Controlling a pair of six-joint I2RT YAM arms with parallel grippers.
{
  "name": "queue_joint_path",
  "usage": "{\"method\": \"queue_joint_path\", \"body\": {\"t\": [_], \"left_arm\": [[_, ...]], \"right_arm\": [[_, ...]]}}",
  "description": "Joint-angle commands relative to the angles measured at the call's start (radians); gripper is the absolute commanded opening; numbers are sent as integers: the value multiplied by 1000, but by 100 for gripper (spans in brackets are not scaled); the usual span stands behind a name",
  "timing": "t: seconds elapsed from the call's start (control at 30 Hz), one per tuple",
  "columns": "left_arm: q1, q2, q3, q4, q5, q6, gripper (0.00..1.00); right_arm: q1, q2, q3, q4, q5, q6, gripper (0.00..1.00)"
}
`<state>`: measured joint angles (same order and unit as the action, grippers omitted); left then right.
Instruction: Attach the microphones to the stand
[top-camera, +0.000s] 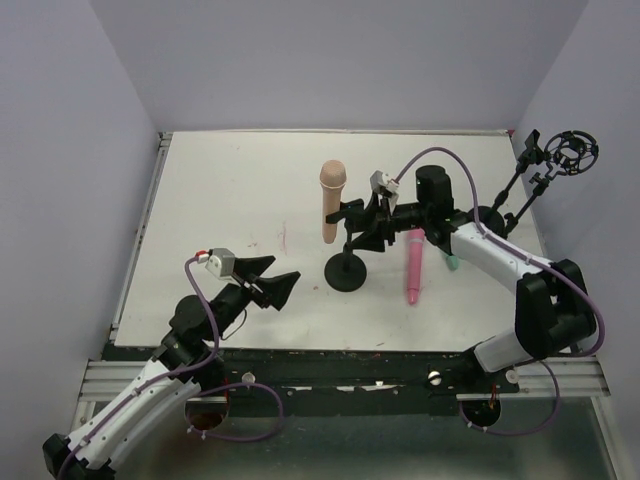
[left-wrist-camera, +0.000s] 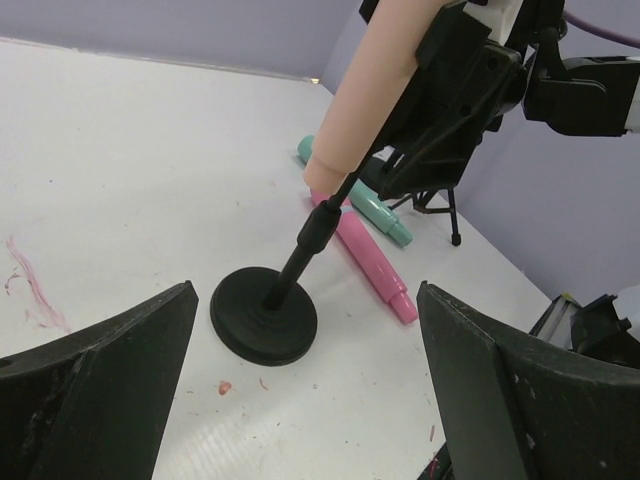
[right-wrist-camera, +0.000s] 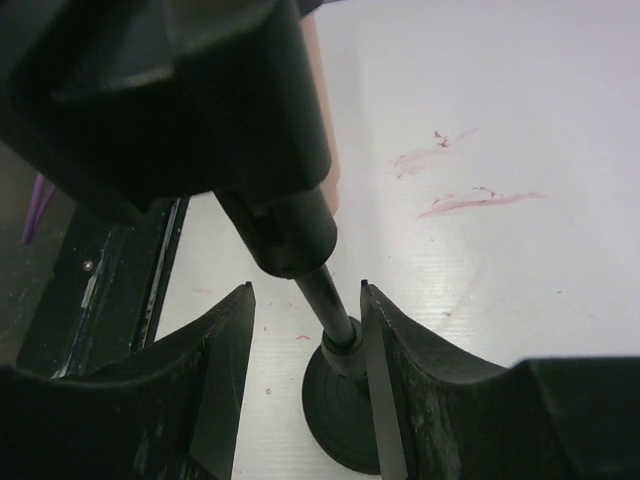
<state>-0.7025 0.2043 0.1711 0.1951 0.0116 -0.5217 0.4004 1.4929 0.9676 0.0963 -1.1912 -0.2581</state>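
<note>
Wide-spread jaws of the left gripper (top-camera: 284, 268) are aimed at the black round-based stand (top-camera: 346, 272), but the slim pink microphone (top-camera: 413, 268), laid near-to-far, is found nearer the right gripper (right-wrist-camera: 305, 295), opened narrowly around that stand.

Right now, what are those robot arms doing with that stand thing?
The peach microphone sits in the clip of the stand. The right gripper is open around the stand's pole. The left gripper hangs open and empty nearby. A pink microphone and a teal microphone lie on the table, not yet attached.
</note>
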Motion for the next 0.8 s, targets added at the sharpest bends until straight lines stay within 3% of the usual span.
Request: {"method": "queue_joint_path", "body": {"t": [0.0, 0.17, 0.3, 0.5, 0.63, 0.77], "left_arm": [[-5, 36, -28, 59, 34, 20, 99], [-3, 56, -39, 84, 36, 22, 99], [-3, 61, -42, 86, 37, 26, 99], [-3, 130, -44, 141, 60, 66, 97], [-11, 219, -39, 205, 48, 95, 96], [-64, 323, -42, 308, -2, 126, 96]], "right_arm": [[25, 32, -50, 103, -45, 5, 51], [43, 75, -30, 76, -27, -38, 42], [54, 89, -53, 129, 11, -24, 26], [89, 63, -188, 530, 203, 233, 7], [129, 43, -248, 620, 309, 295, 6], [153, 33, -265, 566, 276, 232, 11]]}}
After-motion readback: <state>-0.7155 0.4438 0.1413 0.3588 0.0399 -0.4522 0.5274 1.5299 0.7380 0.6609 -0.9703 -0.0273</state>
